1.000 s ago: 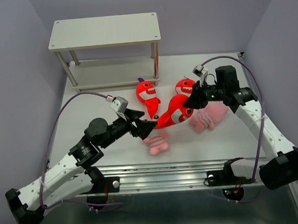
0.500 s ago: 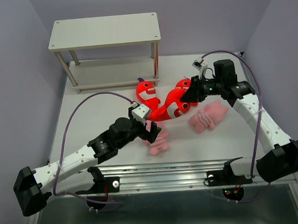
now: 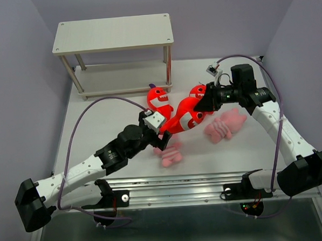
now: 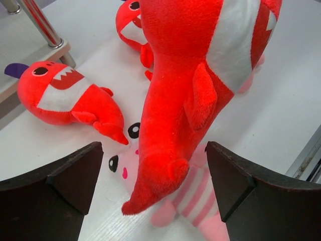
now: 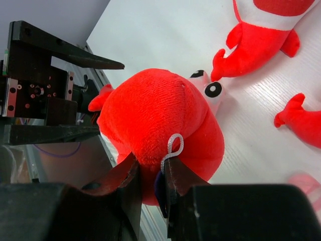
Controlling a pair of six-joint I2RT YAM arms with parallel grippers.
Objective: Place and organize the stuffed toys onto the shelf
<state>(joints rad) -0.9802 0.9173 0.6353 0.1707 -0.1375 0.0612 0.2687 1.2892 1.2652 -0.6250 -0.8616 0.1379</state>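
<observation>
My right gripper [image 3: 205, 103] is shut on the head end of a red shark [image 3: 183, 117] and holds it tilted above the table; the right wrist view shows the jaws [image 5: 150, 173] pinching its plush [image 5: 160, 115]. My left gripper [image 3: 163, 141] is open, and the shark's tail [image 4: 165, 165] hangs between its fingers [image 4: 75, 175]. Under it lies a pink striped toy [image 3: 171, 154], face up [image 4: 123, 163]. A second shark [image 3: 160, 101] lies near the shelf [image 3: 113, 34]. A third shark [image 3: 198, 91] is partly hidden behind my right gripper. A second pink toy [image 3: 226, 123] lies at the right.
The shelf's metal leg [image 4: 42, 25] stands close behind the second shark [image 4: 70, 98]. The table's front rail [image 3: 180, 181] runs just below the pink toy. Purple walls close in both sides.
My left arm has lowered its open jaws over the near pink toy. My right gripper still holds the shark and has barely moved.
</observation>
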